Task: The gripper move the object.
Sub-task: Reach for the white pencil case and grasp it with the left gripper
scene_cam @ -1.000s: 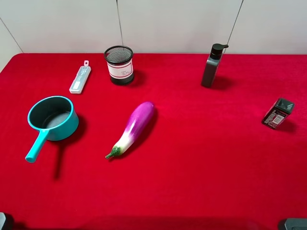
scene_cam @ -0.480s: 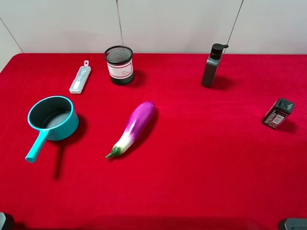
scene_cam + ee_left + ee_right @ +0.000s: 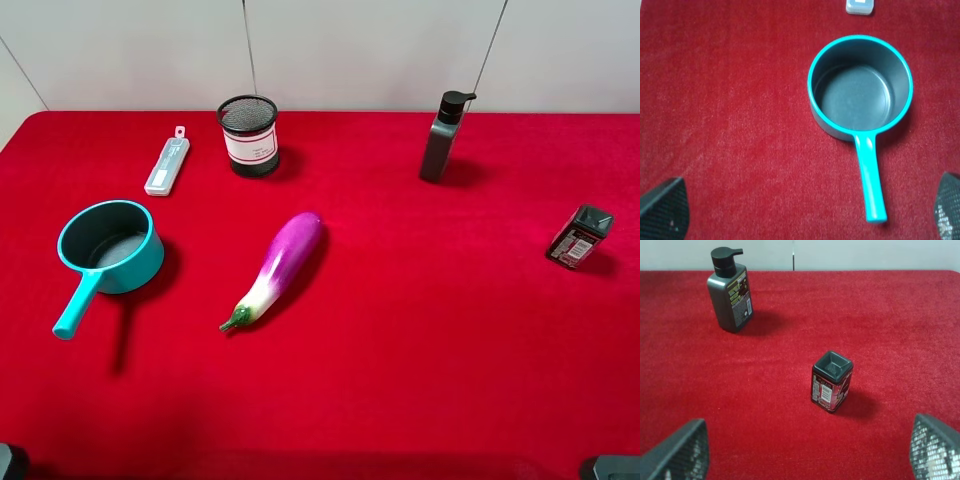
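Across the red counter nothing has shifted over the last second. The pale plastic case lies flat near the far edge, just left of the mesh cup and beyond the teal saucepan, untouched. The left pincer hangs released short of the saucepan, its two tips wide apart with nothing between them. Only one end of the case shows at the margin of the left wrist view. The right pincer is likewise released, facing the dark sharpener and well apart from the case. The move has therefore not begun, and I judge the left arm must first reach forward past the saucepan. The saucepan is empty. The mesh cup looks empty too, though its inside is too dark to be sure. The pump bottle stands upright with its pump head on.
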Robot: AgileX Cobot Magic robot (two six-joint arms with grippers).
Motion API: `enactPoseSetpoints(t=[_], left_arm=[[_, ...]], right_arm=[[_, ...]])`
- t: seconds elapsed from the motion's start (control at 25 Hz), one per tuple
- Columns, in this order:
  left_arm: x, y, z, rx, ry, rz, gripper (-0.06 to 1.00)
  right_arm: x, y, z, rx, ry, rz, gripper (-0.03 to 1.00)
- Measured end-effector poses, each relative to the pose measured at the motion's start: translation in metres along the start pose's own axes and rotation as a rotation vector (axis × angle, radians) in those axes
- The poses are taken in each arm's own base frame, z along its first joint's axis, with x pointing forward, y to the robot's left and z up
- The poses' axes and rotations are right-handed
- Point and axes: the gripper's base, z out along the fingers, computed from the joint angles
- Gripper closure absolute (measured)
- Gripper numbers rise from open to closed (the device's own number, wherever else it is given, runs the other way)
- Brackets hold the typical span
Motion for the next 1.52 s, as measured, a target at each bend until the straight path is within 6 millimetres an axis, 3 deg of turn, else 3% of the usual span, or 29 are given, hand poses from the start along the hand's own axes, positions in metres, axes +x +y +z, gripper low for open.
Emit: enactPoseSetpoints(t=[0.48, 0.84, 1.12, 1.52], left_arm=[[-0.071, -0.004, 0.062, 0.0, 0.151, 0.009, -0.02], [-0.11, -0.011, 0.108, 0.014, 0.172, 0.036, -0.02], [-0.128, -0.034, 0.152, 0.057, 0.21, 0.105, -0.02], [-0.138, -0.043, 0.202, 0.064, 0.221, 0.113, -0.02]], right_arm=[[0.0, 0.0, 0.0, 0.0, 0.0, 0.0, 0.36], [0.0, 0.0, 0.0, 0.0, 0.0, 0.0, 0.36], [0.0, 0.0, 0.0, 0.0, 0.0, 0.0, 0.36], [0.0, 0.0, 0.0, 0.0, -0.001, 0.0, 0.36]])
